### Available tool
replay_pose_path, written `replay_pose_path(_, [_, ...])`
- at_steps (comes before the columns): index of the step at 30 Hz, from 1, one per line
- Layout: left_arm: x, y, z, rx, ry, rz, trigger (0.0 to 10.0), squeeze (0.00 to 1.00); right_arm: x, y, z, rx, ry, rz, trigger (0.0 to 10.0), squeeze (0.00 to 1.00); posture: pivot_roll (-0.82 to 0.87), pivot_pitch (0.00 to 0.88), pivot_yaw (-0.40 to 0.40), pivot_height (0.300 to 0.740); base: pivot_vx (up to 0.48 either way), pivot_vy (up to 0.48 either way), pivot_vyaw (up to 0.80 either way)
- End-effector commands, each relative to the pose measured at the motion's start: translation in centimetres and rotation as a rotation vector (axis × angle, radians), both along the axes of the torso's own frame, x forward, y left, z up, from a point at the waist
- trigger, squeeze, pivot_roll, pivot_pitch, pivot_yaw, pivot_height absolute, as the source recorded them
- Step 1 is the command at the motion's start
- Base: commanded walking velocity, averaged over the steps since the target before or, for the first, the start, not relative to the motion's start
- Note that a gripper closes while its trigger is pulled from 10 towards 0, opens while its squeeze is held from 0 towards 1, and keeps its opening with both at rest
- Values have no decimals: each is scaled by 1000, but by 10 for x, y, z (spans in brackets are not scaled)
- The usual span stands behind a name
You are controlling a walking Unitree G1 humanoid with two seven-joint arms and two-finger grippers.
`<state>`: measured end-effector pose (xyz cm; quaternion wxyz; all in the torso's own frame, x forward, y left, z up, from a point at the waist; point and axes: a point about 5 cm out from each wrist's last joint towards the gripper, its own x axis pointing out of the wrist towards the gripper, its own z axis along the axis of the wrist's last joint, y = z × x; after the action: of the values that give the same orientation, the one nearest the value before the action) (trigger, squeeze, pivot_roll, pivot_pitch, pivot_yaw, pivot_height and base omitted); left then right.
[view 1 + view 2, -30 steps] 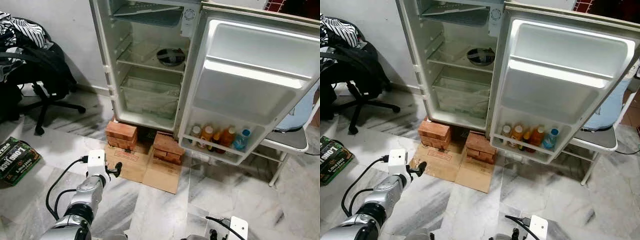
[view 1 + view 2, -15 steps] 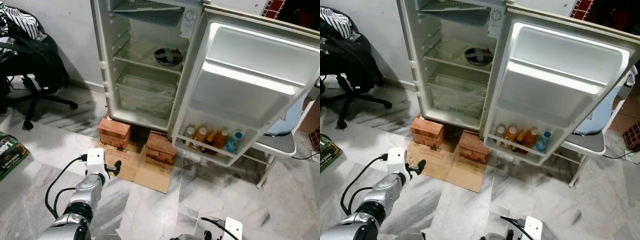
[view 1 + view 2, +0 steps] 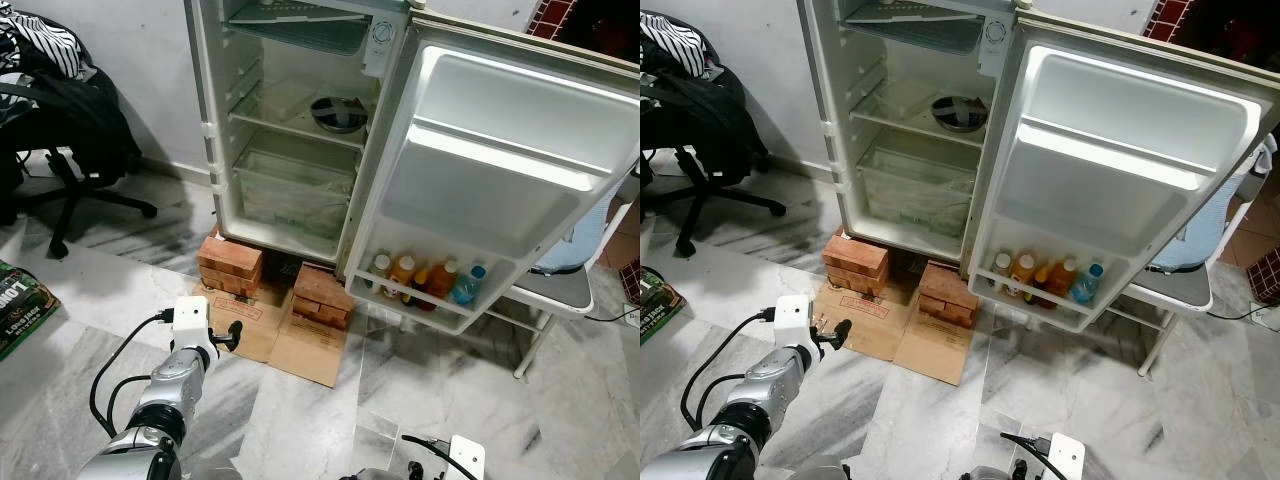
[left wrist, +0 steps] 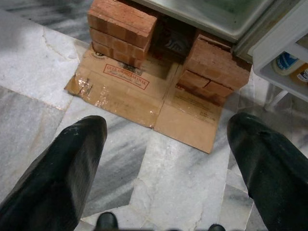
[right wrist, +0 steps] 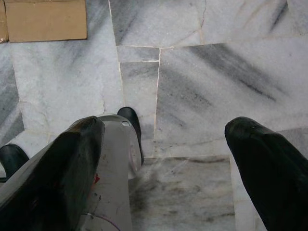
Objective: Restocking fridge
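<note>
You face the open white fridge [image 3: 300, 130], propped on red brick stacks [image 3: 236, 266] over flattened brown cardboard [image 3: 290, 335]. Coloured drink bottles [image 3: 425, 280] stand in the fridge door's bottom shelf. Your left gripper [image 4: 166, 159] hovers spread and empty before the fridge, above the cardboard; your right gripper [image 5: 163, 159] hangs spread over marble floor [image 5: 202, 86].

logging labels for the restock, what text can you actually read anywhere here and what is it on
"LO": white letters on the green pack at the frame's edge; the rest is cut off.
Red print on the flattened cardboard: too blurred to read.
Bottle labels in the door shelf: too small to read.
</note>
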<state>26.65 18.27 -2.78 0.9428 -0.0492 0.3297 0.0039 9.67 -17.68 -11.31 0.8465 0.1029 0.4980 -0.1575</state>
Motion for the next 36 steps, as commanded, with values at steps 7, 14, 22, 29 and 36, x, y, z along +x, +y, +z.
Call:
replay_pose_path(7, [2, 3, 0, 5, 20, 17, 10000, 0, 209, 46, 113, -94, -434, 586, 10000, 0, 44, 0, -100, 740, 0, 0, 0])
replay_pose_path(14, [2, 3, 0, 1, 17, 23, 10000, 0, 209, 46, 114, -92, -439, 586, 10000, 0, 41, 0, -97, 740, 0, 0, 0])
replay_pose_path(22, [2, 4, 0, -6, 21, 27, 10000, 0, 209, 46, 113, -89, -439, 583, 10000, 0, 43, 0, -97, 740, 0, 240, 0])
replay_pose_path(29, [6, 6, 5, -1, 2, 13, 10000, 0, 219, 47, 124, -61, -507, 534, 10000, 0, 44, 0, -88, 740, 0, 480, 0])
replay_pose_path(36, [18, 0, 20, 18, -108, -40, 10000, 0, 224, 67, 134, 17, -589, 558, 10000, 0, 50, 0, -88, 740, 0, 480, 0])
